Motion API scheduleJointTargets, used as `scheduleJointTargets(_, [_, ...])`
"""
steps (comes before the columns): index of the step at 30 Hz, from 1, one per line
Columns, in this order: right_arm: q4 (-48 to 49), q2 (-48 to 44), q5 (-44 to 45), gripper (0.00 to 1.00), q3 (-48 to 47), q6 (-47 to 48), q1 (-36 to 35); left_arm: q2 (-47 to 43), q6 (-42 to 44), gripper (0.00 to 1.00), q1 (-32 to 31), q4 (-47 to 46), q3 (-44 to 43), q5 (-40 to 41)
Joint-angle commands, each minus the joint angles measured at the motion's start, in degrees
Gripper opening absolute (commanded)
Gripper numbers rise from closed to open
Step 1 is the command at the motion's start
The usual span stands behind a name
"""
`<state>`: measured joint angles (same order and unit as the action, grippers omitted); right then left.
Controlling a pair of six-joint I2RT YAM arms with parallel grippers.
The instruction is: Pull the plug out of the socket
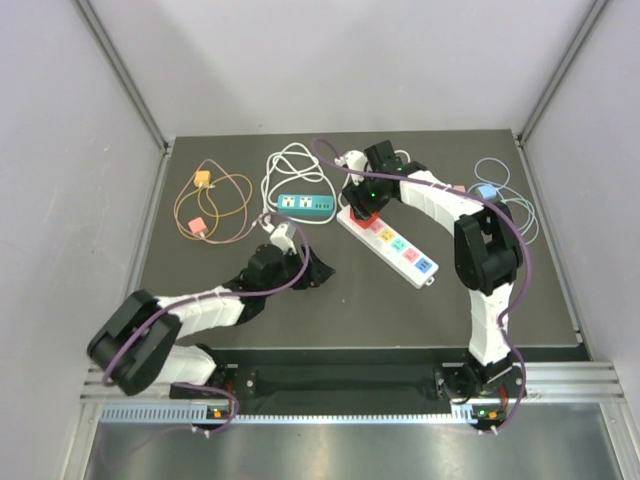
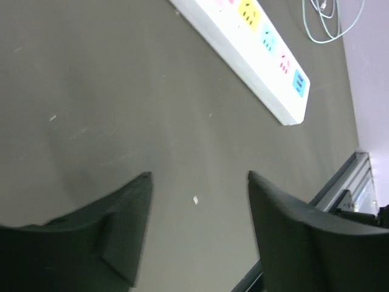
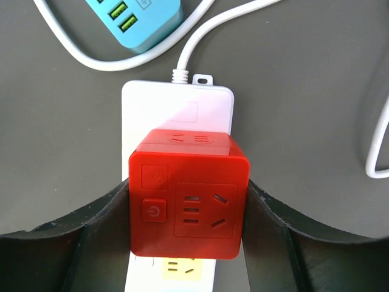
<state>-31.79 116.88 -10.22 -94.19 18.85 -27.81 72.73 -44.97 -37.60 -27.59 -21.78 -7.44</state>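
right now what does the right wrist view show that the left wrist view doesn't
Only the right wrist view: the red plug seated on the cable end of the white power strip, the right fingers against both its sides, and a teal USB strip beyond.
Only the left wrist view: the left fingers open over the dark table, the strip's far end with yellow, teal, pink and blue sockets, a light blue cable, and the front rail.
Both: the white strip and the table.

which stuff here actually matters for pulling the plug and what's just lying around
For the job: red plug, white power strip, right gripper.
Lying about: teal power strip, orange cable, light blue cable.
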Motion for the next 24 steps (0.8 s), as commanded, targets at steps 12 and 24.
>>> scheduleJointTargets(12, [3.93,-1.48,0.55,0.00,-0.82,-7.95,-0.93,29.56,-13.12,0.11,-0.63,-38.99,-13.98,-5.83])
scheduleJointTargets(24, [4.98,-1.57,-0.07,0.00,0.15,-10.50,-0.93,45.56,-17.68,0.09,-4.14,-39.91,-28.31,-1.44])
